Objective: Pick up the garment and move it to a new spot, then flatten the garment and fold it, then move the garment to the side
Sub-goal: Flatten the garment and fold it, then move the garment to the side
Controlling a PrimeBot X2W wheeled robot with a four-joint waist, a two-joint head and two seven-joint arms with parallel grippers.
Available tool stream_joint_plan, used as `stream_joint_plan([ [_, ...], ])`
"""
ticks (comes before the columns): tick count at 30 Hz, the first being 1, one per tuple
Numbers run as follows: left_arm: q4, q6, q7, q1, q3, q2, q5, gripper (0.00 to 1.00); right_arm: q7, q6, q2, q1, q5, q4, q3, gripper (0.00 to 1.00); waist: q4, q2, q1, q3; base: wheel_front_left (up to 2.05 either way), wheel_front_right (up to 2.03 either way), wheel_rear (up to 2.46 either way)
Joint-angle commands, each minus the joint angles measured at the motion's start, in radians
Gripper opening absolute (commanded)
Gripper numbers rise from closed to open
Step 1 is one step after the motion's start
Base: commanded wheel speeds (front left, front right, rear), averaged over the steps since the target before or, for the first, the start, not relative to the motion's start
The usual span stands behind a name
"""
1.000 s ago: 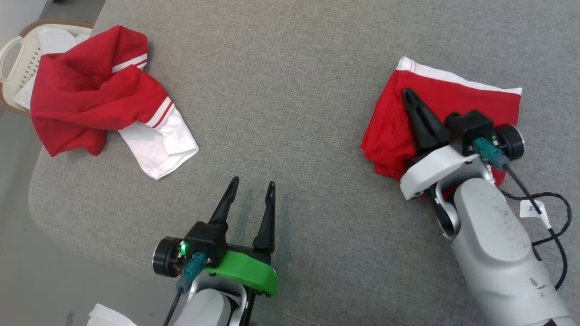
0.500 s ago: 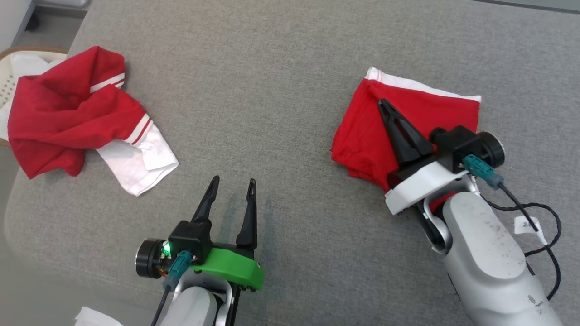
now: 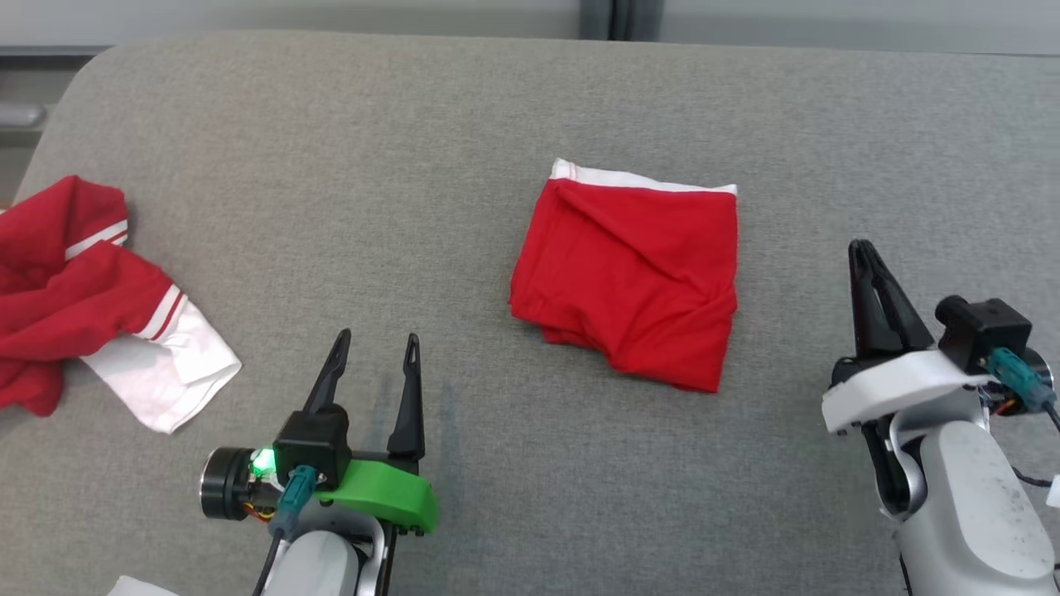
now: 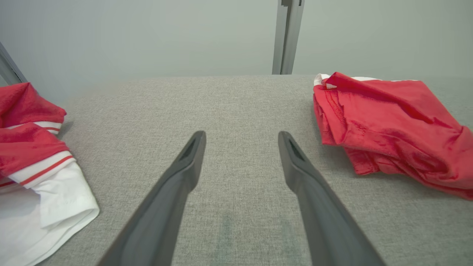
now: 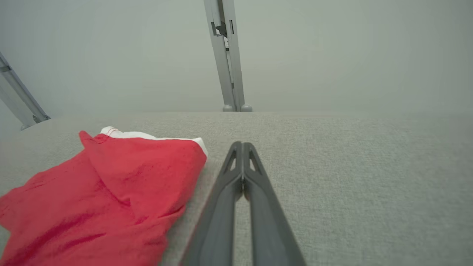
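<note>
Right end effector [image 3: 858,247] closed and empty, folded garment [image 3: 629,277] lying apart to its left on the cushion [image 3: 464,149]; left end effector [image 3: 378,337] wide, empty, garment ahead to its right.

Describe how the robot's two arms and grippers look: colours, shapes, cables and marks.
The left gripper and right gripper each have two long, tapering black fingers, a black housing and a teal plug with a dark cable. The left has a green bracket and a lit green light; the right has a white bracket and a pale forearm flecked with dark specks.
</note>
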Motion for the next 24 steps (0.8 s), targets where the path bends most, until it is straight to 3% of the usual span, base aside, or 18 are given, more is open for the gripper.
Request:
stream_joint_plan([
  [1,0.002,-0.005,0.0,0.019,0.01,0.005,0.011,1.0,-0.002,-0.002,-0.003,0.024,-0.003,0.006,-0.013,1.0,-0.057,0.0,0.0,-0.044,0.0,0.0,0.0],
  [14,0.008,-0.006,0.0,0.114,0.047,0.005,0.074,1.0,-0.002,-0.002,-0.004,0.147,0.012,0.072,-0.031,1.0,-0.119,0.0,0.0,-0.118,0.0,0.0,0.0],
  [24,-0.01,0.0,0.0,0.108,0.027,0.005,0.067,1.0,-0.002,-0.002,-0.003,0.123,0.026,0.097,-0.004,1.0,-0.105,0.0,0.0,-0.098,0.0,0.0,0.0],
])
